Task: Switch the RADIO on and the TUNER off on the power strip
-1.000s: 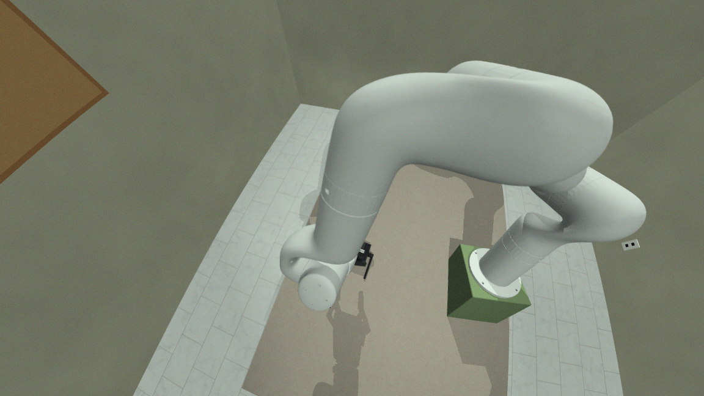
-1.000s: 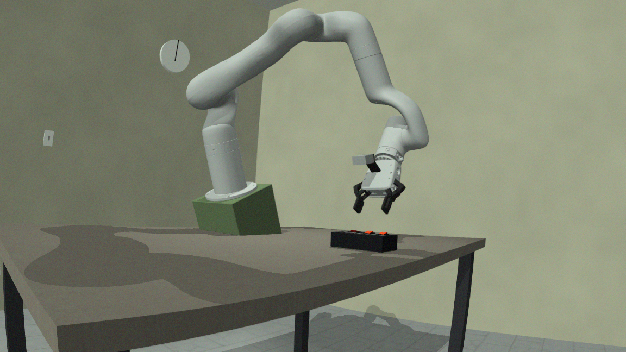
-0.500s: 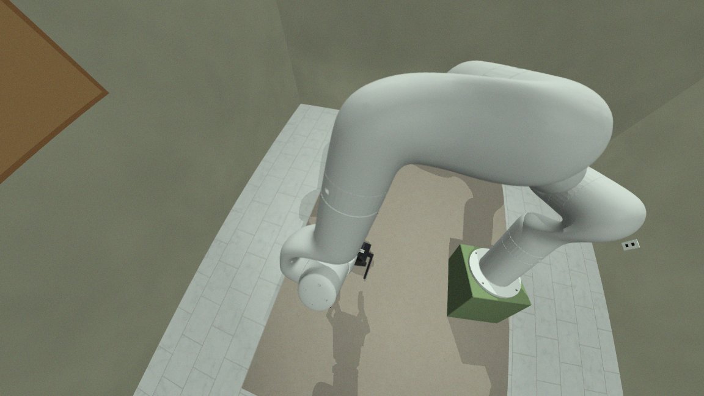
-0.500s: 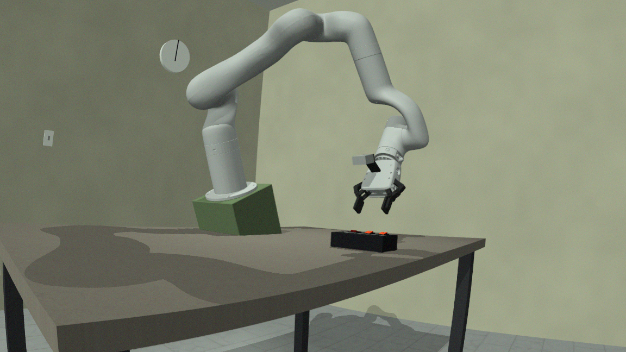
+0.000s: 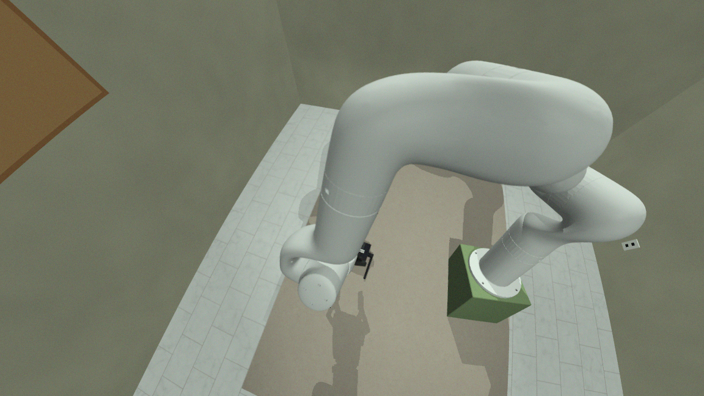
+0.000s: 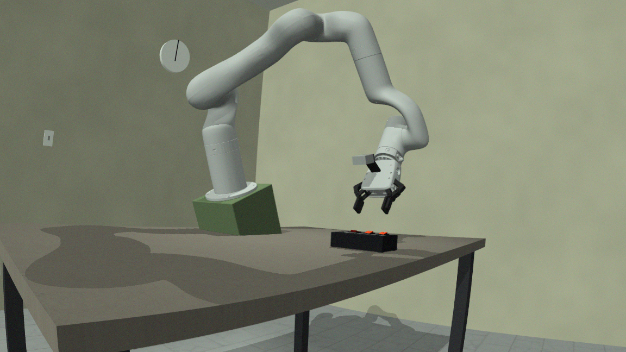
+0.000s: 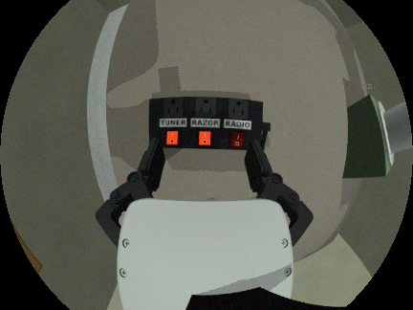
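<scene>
Fingers of the xArm Gripper (image 6: 371,211) (image 7: 206,143) spread apart, above the power strip (image 5: 363,256) (image 6: 361,242) (image 7: 206,123). Flat on the table (image 5: 418,295) (image 6: 210,258) (image 7: 229,62), near one edge. TUNER switch (image 7: 172,138) and RAZOR switch (image 7: 205,138) bright orange; RADIO switch (image 7: 237,140) dark red.

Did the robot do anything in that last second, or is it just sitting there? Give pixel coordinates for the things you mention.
Nothing visibly changed: the white arm (image 5: 467,123) (image 6: 258,54) and its open black-fingered gripper (image 6: 371,211) (image 7: 205,148) hold their pose above the black power strip (image 6: 355,241) (image 7: 188,111).
</scene>
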Controlling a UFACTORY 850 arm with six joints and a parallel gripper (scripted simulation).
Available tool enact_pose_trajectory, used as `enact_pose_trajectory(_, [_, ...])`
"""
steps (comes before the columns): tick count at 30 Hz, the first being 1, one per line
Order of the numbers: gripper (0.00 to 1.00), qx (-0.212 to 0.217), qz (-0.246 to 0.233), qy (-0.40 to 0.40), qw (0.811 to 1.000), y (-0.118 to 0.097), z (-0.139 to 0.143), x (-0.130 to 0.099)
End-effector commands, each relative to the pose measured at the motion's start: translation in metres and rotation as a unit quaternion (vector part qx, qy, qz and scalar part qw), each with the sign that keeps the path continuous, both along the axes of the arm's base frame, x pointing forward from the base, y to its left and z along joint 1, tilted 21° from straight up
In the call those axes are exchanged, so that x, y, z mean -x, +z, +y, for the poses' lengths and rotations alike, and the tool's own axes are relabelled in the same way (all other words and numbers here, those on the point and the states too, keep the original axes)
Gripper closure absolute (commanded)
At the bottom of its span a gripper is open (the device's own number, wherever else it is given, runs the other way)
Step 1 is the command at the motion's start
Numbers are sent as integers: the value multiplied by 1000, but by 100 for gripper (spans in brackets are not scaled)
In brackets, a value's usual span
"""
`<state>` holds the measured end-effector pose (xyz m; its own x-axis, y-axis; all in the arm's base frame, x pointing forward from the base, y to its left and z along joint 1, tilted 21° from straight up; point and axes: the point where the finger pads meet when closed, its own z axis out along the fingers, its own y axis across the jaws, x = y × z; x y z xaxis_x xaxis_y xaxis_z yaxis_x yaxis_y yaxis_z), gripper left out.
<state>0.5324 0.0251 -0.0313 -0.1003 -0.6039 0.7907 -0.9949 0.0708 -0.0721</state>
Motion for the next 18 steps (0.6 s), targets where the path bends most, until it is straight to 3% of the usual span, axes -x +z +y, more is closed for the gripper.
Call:
enact_pose_trajectory(1, [0,0,-1,0,1000,1,1,-1])
enact_pose_trajectory(10, [0,-10,1,0,1000,2,1,0])
enact_pose_trajectory(12, [0,-59,11,1,998,12,4,2])
enact_pose_trajectory(14, [0,-139,17,10,990,30,11,6])
enact_pose_trajectory(17, [0,-139,17,10,990,30,11,6])
enact_pose_trajectory(18, [0,-179,15,17,983,40,15,7])
